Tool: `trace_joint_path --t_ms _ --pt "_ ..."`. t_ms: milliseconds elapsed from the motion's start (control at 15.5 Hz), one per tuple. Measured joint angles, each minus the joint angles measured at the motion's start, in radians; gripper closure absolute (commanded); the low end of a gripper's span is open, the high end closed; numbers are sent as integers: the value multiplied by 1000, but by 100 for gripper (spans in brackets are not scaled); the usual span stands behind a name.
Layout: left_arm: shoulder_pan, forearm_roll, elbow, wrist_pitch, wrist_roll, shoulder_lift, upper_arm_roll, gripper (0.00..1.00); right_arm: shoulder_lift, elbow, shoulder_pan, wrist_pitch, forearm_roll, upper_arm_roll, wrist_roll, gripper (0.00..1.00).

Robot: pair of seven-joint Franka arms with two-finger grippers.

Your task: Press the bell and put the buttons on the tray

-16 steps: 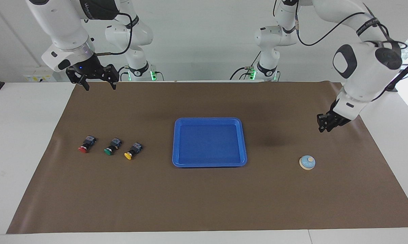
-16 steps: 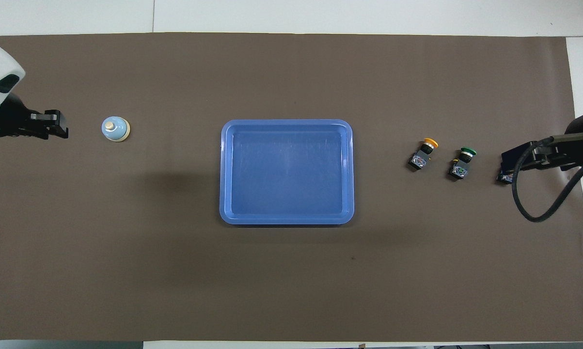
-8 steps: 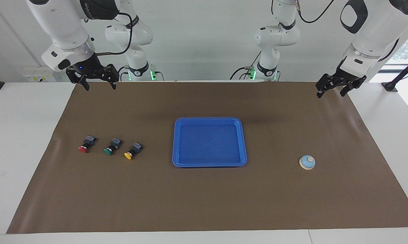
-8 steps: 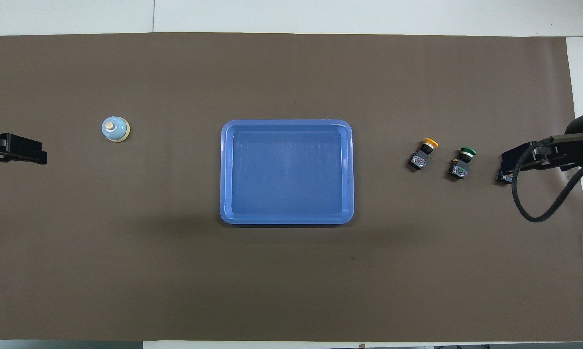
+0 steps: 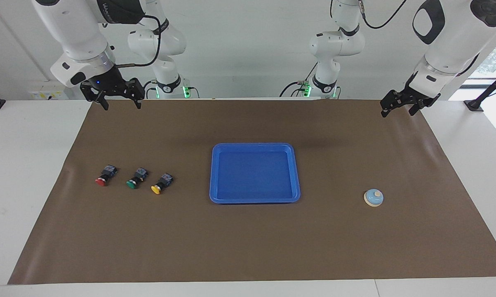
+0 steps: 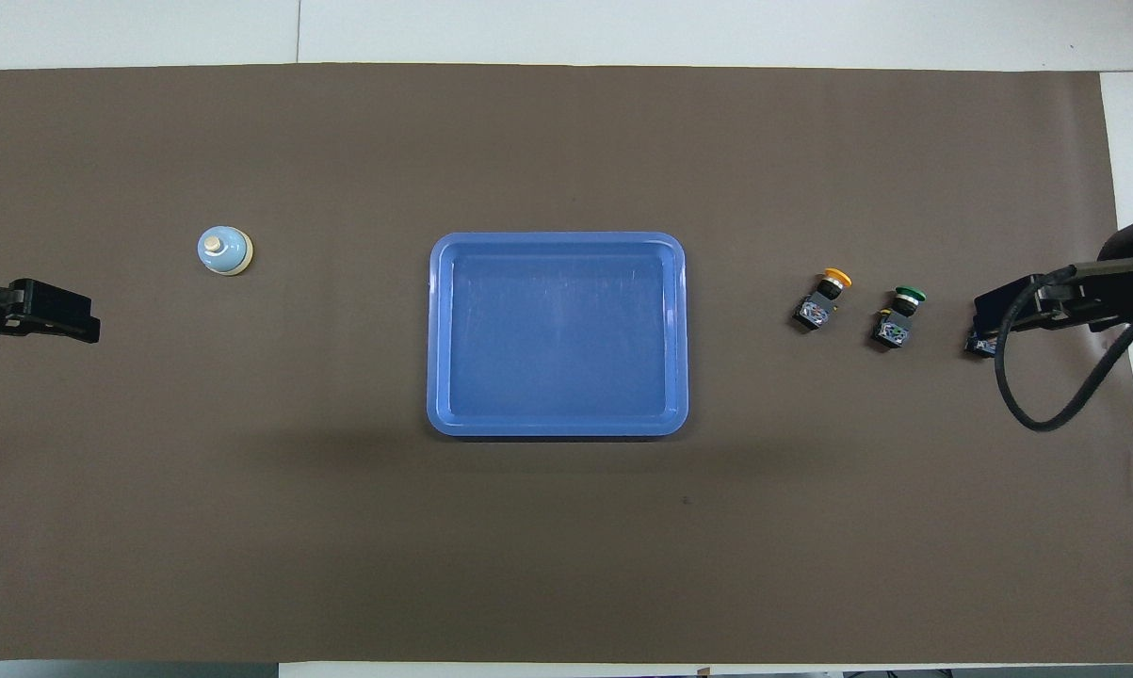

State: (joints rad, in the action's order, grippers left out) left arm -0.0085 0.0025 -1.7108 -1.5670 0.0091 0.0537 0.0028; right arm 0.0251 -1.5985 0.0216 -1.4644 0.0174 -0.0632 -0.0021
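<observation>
1. I have the left gripper (image 5: 397, 108) raised over the robots' edge of the brown mat (image 5: 248, 247), at the left arm's end, fingers spread and empty. The right gripper (image 5: 118, 100) waits over the mat's edge at the right arm's end, also spread and empty.
2. The small light-blue domed bell with a cream knob (image 5: 373, 198) sits at the left arm's end, well apart from both grippers. If I bring the left gripper down with its fingers apart, they could straddle the knob and miss it, or land off-centre and shove the bell sideways.
3. The three dark boxy push-buttons, red cap (image 5: 104, 175), green cap (image 5: 136, 178) and yellow cap (image 5: 161, 183), lie on their sides in a close row toward the right arm's end. I expect a wide grasp could knock a neighbour, and the round caps may roll.
4. The shallow bright-blue plastic tray (image 5: 255, 200) lies empty mid-mat; a high release could bounce a button out.
</observation>
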Motion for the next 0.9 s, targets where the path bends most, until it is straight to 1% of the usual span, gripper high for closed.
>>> trace_joint_path --t_ms 580,902 --pt "0 0 1 8 0 2 -1 0 0 0 0 0 0 0 0 0" --pt "0 0 4 8 0 16 -1 0 0 -1 0 0 0 0 0 0"
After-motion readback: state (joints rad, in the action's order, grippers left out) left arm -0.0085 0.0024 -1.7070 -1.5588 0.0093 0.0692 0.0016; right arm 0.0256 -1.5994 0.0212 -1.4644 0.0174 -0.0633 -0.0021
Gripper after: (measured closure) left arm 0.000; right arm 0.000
